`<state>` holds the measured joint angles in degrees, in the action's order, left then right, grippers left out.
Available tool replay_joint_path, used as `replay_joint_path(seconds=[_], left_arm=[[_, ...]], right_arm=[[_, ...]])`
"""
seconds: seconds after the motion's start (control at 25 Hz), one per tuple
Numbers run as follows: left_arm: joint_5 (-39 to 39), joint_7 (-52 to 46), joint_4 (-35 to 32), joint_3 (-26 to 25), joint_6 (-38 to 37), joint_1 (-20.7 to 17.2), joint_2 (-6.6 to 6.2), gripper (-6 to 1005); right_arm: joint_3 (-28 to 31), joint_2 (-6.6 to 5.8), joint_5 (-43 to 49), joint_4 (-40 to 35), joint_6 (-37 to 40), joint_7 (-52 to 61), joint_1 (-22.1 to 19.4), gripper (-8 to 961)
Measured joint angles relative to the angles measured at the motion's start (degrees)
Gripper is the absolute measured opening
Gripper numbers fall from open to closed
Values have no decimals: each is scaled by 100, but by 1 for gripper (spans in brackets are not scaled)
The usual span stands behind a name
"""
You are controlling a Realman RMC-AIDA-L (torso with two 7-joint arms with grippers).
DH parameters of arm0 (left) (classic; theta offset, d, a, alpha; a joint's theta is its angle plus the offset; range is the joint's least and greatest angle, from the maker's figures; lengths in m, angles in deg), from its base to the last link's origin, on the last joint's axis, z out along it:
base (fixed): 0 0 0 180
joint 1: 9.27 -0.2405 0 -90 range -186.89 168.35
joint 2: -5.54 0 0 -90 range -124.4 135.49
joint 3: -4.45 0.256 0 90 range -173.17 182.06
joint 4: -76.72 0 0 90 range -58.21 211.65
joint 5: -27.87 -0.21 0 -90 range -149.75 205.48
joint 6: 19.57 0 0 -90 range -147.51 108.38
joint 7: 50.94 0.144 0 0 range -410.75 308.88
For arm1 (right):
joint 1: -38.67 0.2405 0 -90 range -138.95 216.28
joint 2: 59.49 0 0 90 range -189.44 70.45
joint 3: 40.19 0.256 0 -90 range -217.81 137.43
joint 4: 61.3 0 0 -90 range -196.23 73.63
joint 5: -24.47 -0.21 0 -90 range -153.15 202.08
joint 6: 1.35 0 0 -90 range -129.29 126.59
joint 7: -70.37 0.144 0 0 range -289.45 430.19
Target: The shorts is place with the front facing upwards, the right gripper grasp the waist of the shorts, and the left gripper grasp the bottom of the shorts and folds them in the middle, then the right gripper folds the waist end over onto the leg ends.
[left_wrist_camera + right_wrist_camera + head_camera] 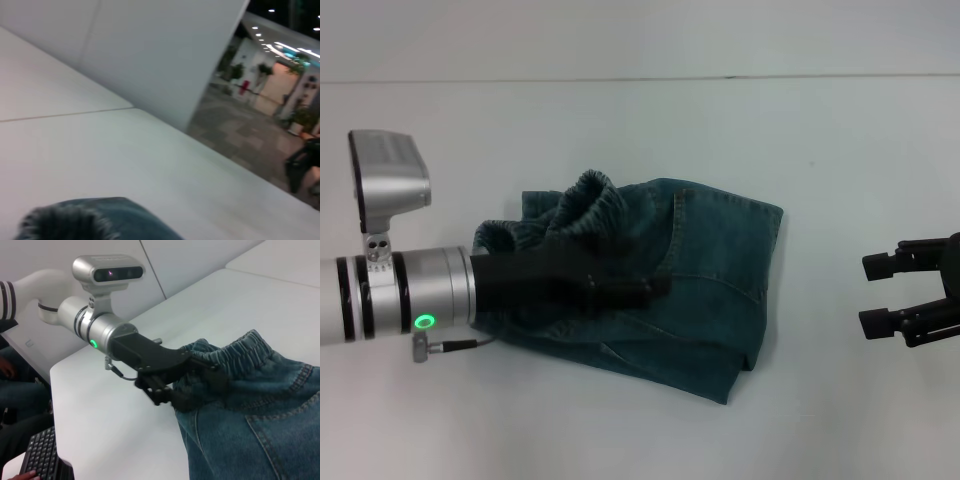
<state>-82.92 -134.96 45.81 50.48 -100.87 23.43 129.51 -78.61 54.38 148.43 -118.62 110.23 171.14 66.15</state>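
Denim shorts point(700, 270) lie folded mid-tabletop point(620, 430), elastic waist bunched toward the left. Left gripper point(655, 287) reaches low over them, its jaws open above the fabric. Right gripper point(868, 295) hovers well apart, jaws released.

Bright, even overhead light; soft shadow under the shorts point(660, 280) on the tabletop point(640, 130). The left wrist view is blurred, its nearest denim out of focus.
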Motion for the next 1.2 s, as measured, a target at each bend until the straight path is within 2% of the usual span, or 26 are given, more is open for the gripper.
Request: replay_joint_path(seconds=[0.56, 0.72, 0.8, 0.96, 1.12, 1.16, 1.2], left_arm=[[479, 108, 151, -402, 1484, -196, 5, 932], [550, 125, 159, -405, 1556, -226, 5, 931], [717, 178, 145, -442, 1449, -291, 5, 931], [1024, 400, 48, -789, 726, -505, -11, 931], [1021, 449, -287, -1117, -177, -846, -43, 930], [1007, 448, -540, -1150, -538, -1076, -57, 930], [1007, 448, -540, -1150, -538, -1076, -57, 930]], right_arm=[[-8, 14, 5, 160, -60, -71, 40, 945], [-3, 16, 4, 160, -62, -75, 47, 945], [-1, 20, 1, 160, -62, -79, 54, 945], [1, 36, -12, 160, -62, -84, 66, 945], [4, 66, -26, 187, -74, -90, 105, 945], [7, 93, -29, 214, -120, -91, 137, 945], [7, 93, -29, 214, -120, -91, 137, 945]])
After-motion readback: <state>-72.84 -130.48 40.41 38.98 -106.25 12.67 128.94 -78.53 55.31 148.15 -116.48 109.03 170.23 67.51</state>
